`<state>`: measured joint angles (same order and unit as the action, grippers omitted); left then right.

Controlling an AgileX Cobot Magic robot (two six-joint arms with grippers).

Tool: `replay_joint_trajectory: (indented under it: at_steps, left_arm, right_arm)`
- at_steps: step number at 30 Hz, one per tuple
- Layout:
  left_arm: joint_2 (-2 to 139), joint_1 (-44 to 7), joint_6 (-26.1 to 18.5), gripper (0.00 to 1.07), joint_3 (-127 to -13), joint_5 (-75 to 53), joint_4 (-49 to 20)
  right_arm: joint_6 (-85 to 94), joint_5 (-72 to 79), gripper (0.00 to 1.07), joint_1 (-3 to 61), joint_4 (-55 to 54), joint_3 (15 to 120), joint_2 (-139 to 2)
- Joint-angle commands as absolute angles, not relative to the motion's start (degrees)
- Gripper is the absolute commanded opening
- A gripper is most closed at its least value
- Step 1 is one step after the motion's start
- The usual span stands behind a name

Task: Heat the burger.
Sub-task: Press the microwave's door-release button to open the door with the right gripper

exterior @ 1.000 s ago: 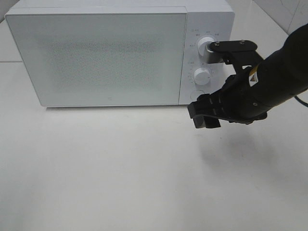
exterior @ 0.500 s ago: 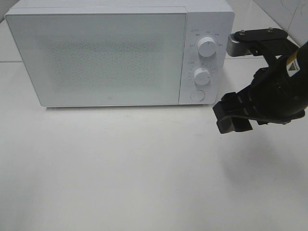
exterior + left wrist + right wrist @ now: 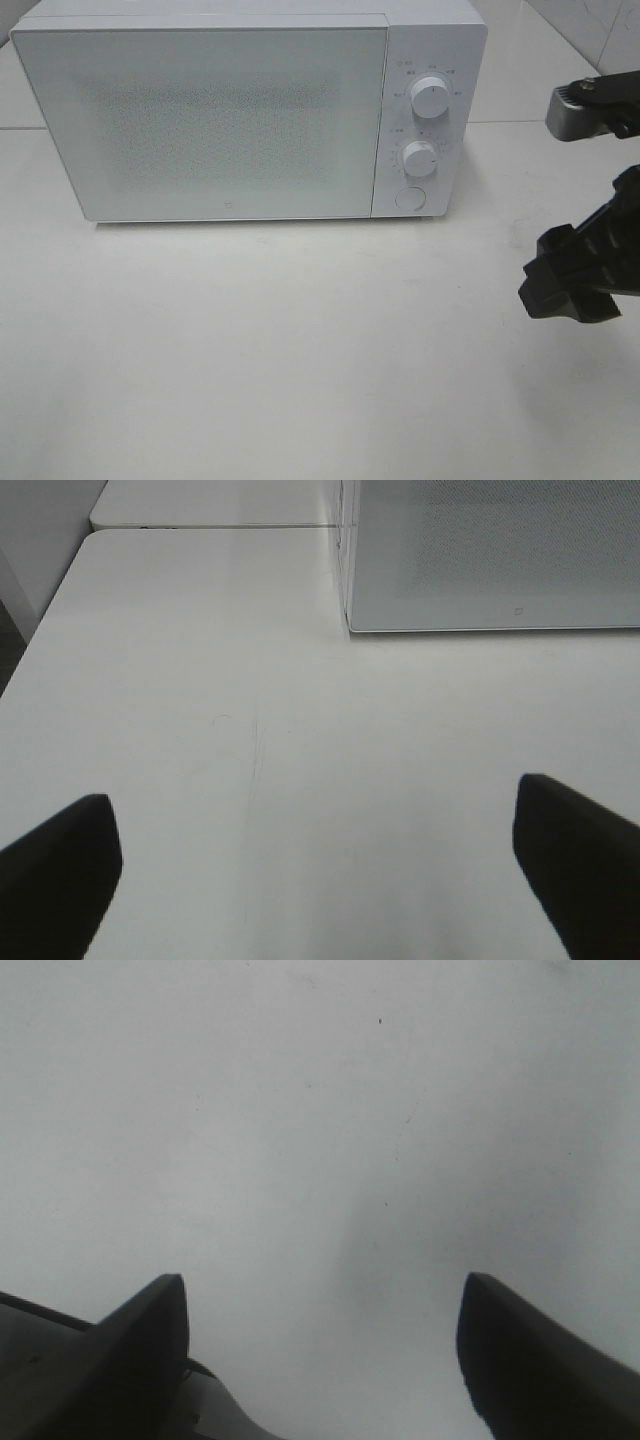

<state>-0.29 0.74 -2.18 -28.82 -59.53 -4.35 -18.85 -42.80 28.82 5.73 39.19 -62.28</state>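
Here, with the burger nowhere in view, presumably behind the microwave (image 3: pixel 230 120) and its shut door (image 3: pixel 200 60), I hold the right pincer (image 3: pixel 320 1285) and left pincer (image 3: pixel 312 790) apart, empty, over the table (image 3: pixel 250 350), away from the dials (image 3: pixel 430 97).

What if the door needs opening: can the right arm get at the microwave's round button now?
Probably yes: the right gripper, jaws open, hangs right of the microwave, and nothing stands between it and the button.
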Motion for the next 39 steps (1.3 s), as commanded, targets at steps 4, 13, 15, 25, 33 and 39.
replay_joint_trajectory:
  at_steps: [4,13,15,25,33,39]
  left_arm:
    - [-1.4,0.7,-2.1,1.00,-28.6,-59.5,-4.4]
    - [-1.4,0.7,-2.1,1.00,-28.6,-59.5,-4.4]
    - [-1.4,0.7,-2.1,1.00,-28.6,-59.5,-4.4]
    - [-1.4,0.7,-2.1,1.00,-28.6,-59.5,-4.4]
    - [-1.4,0.7,-2.1,1.00,-28.6,-59.5,-4.4]
    - [-1.4,0.7,-2.1,1.00,-28.6,-59.5,-4.4]
  right_arm:
    - [-18.4,-46.0,0.73,28.9,6.3,37.2,-58.0]
    - [-18.4,-50.8,0.73,24.6,5.6,37.2,-52.8]
    - [-17.9,-51.7,0.73,22.0,5.7,36.9,-51.1]
    - [-15.1,-57.7,0.73,16.2,5.7,32.2,-31.7]
    - [-15.1,-60.9,0.73,16.2,5.7,31.9,-20.3]
    - [-15.1,-59.9,0.73,16.2,5.6,29.4,-10.1]
